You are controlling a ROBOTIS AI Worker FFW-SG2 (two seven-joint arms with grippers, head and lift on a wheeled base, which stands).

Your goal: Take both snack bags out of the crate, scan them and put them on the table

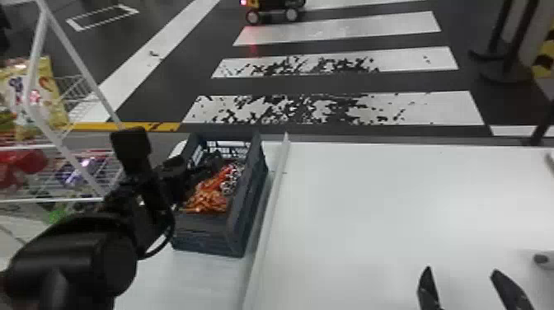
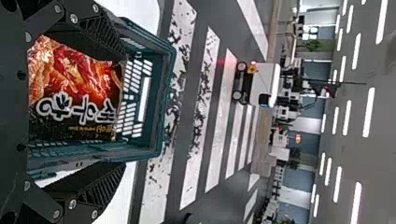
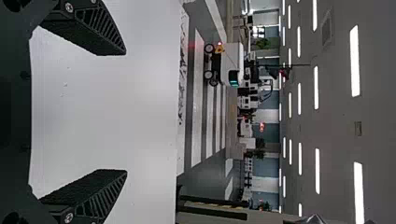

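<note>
The dark crate [image 1: 247, 198] holds a red-orange and black snack bag [image 1: 210, 196]; whether a second bag lies in it I cannot tell. My left gripper [image 1: 208, 163] is over the crate's left side, by the bag. In the left wrist view the bag [image 2: 74, 93] faces the camera inside the crate [image 2: 168, 93], and the left gripper [image 2: 123, 109] is open, its fingers wide apart with no grip on the bag. Low at the right of the head view, the right gripper [image 1: 461, 271] stands open above the white table [image 1: 371, 214]; in its wrist view, the right gripper [image 3: 125, 113] holds nothing.
A raised white edge [image 1: 268, 231] runs along the crate's right side. Wire shelves with colourful packs [image 1: 53, 95] stand at the left, close to the left arm. A grey object with a dark end [image 1: 542, 259] is at the table's right.
</note>
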